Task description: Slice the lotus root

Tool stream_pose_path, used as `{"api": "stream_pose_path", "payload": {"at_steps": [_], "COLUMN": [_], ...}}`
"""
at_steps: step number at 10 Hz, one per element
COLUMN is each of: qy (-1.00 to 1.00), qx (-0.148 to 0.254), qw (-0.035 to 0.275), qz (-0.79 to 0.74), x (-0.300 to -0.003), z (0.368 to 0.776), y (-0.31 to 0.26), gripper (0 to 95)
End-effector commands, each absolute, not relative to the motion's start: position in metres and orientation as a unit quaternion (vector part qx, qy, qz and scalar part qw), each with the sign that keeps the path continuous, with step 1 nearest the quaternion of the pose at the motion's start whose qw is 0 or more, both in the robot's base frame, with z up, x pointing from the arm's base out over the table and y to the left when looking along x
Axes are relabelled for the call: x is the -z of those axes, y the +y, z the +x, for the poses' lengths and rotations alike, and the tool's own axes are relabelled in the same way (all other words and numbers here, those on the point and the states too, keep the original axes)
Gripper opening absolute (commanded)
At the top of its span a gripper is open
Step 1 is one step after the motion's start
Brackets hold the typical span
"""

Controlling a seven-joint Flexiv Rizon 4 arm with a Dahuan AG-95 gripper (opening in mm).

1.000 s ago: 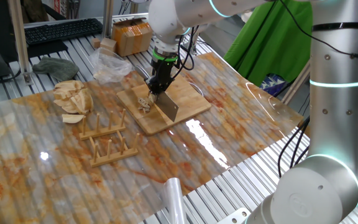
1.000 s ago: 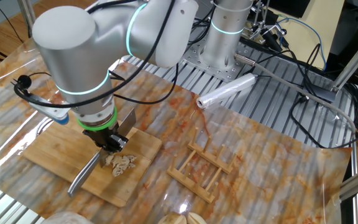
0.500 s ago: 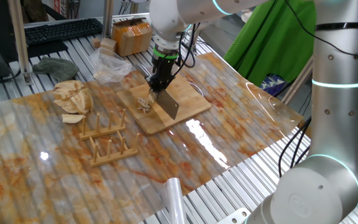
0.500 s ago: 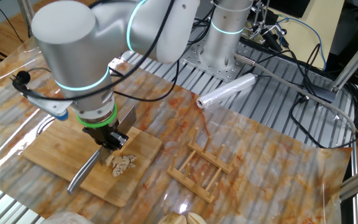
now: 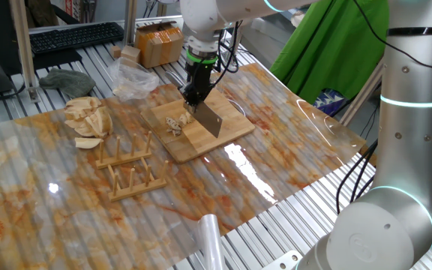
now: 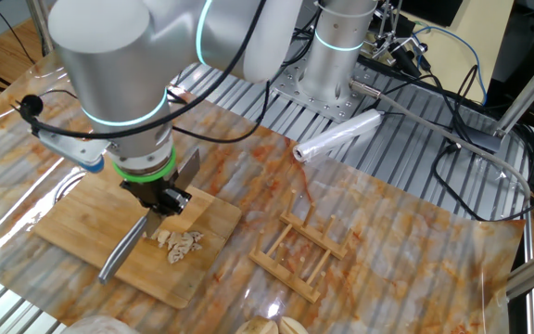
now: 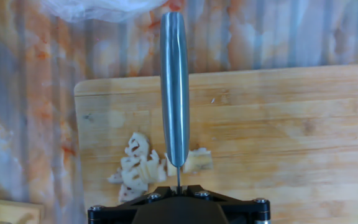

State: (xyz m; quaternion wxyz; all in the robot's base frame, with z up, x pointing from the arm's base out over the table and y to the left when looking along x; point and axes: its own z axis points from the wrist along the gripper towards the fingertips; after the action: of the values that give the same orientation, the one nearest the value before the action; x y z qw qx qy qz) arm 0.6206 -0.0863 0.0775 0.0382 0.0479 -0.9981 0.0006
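End effector (image 5: 194,94) clamped on cleaver (image 5: 209,120), blade above cutting board (image 5: 227,126). Lotus root (image 7: 143,168) slices and leftover chunk sit under blade line; loose chunk may skid, next chop miss.

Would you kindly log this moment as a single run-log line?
tool: shut on cleaver | cleaver: above cutting board | lotus root: several slices on board | slicing: underway

We cannot see the gripper's (image 5: 193,96) fingertips; the cleaver (image 7: 174,93) perhaps hides part of the lotus root (image 7: 143,168).
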Motion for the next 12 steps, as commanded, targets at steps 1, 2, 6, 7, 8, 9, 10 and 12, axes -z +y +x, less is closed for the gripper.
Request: {"api": "stream_pose_path", "payload": {"at_steps": [1,2,6,7,8,9,10,12], "qy": [-0.998,-0.998,-0.998,-0.998,-0.998,-0.998,-0.998,-0.998], "qx": [-0.001,-0.002,0.001,0.001,0.001,0.001,0.001,0.011], "qw": [0.041,0.040,0.040,0.039,0.038,0.038,0.037,0.025], "qz": [0.051,0.051,0.053,0.054,0.055,0.056,0.056,0.054], "x": [-0.080,-0.081,-0.078,-0.077,-0.075,-0.070,-0.064,-0.033], "z": [0.623,0.623,0.622,0.623,0.623,0.624,0.625,0.629], "y": [-0.088,-0.088,-0.093,-0.092,-0.092,-0.091,-0.091,-0.089], "gripper": [0.0,0.0,0.0,0.0,0.0,0.0,0.0,0.0]}}
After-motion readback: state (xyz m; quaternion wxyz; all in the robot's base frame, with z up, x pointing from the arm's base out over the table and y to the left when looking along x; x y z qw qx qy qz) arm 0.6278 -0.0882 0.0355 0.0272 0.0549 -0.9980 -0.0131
